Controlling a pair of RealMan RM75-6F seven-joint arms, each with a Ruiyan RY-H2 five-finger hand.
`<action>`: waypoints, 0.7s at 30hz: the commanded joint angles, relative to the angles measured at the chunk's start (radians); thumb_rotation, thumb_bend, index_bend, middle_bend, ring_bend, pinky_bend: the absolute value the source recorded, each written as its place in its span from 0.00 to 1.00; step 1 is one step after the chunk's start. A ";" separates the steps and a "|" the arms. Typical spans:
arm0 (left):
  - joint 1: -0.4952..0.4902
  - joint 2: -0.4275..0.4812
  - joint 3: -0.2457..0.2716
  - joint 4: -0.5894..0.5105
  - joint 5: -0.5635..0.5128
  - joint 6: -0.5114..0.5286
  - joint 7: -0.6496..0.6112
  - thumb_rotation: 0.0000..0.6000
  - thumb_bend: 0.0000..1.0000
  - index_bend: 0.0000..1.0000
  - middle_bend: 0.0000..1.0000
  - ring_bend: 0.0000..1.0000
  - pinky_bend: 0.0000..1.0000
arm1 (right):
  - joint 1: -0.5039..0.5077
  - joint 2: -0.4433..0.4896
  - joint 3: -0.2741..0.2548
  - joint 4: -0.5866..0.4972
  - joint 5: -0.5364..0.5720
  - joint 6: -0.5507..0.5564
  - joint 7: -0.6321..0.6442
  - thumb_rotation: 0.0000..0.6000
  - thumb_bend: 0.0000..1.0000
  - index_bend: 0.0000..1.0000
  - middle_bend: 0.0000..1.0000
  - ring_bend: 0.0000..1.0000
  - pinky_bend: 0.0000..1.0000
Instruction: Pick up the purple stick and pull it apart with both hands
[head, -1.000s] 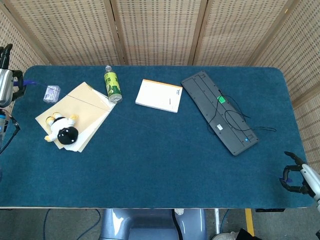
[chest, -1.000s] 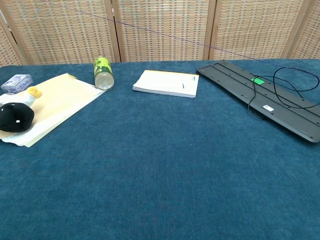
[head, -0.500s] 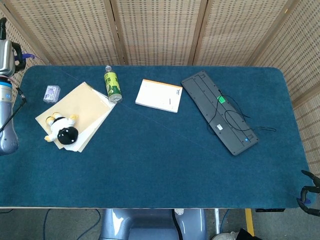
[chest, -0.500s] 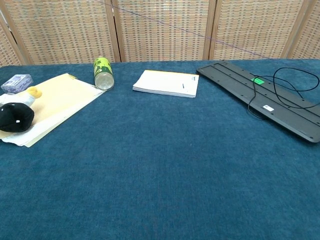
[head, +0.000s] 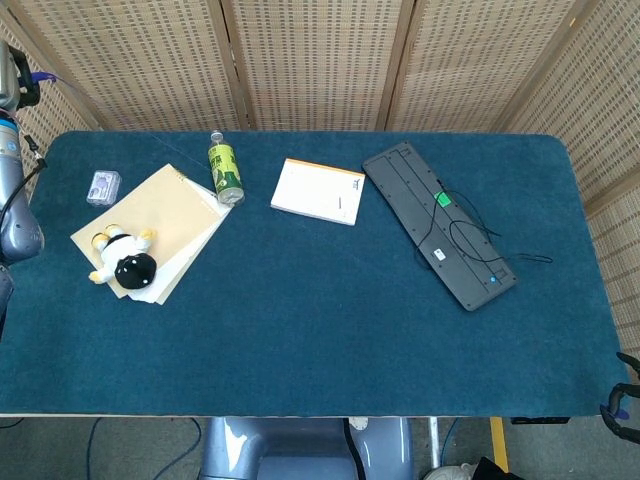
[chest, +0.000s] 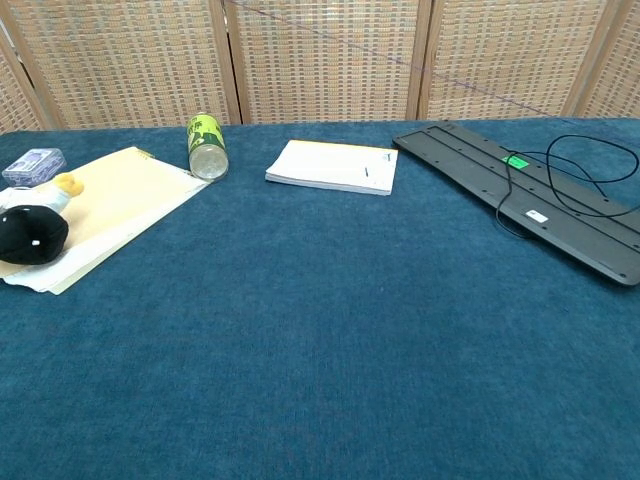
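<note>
Since 0.5 s ago both hands have drawn further apart: the left hand (head: 12, 88) has risen far left of the flat black plastic keyboard (head: 440, 225), and the right hand (head: 624, 408) has sunk below and right of it. The soft purple stick (head: 38, 76) now runs as 1 hair-thin strand between them, passing above the keyboard. Right fingers curl round a purple end; the left fingers hold the other. The pull likely needs steady, opposed, straight-line tension over the napped blue cloth (head: 320, 330).
</note>
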 joint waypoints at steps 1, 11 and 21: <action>-0.044 -0.043 0.002 0.086 0.010 -0.064 -0.029 1.00 0.58 0.71 0.00 0.00 0.00 | -0.006 0.002 -0.001 -0.016 0.015 0.006 -0.023 1.00 0.64 0.75 0.15 0.00 0.00; -0.078 -0.092 0.008 0.196 0.053 -0.116 -0.104 1.00 0.58 0.71 0.00 0.00 0.00 | -0.015 -0.005 -0.002 -0.027 0.048 0.017 -0.059 1.00 0.64 0.75 0.15 0.00 0.00; -0.062 -0.085 0.009 0.191 0.085 -0.104 -0.154 1.00 0.58 0.71 0.00 0.00 0.00 | -0.043 0.004 -0.030 0.004 0.034 0.037 -0.041 1.00 0.64 0.75 0.16 0.00 0.00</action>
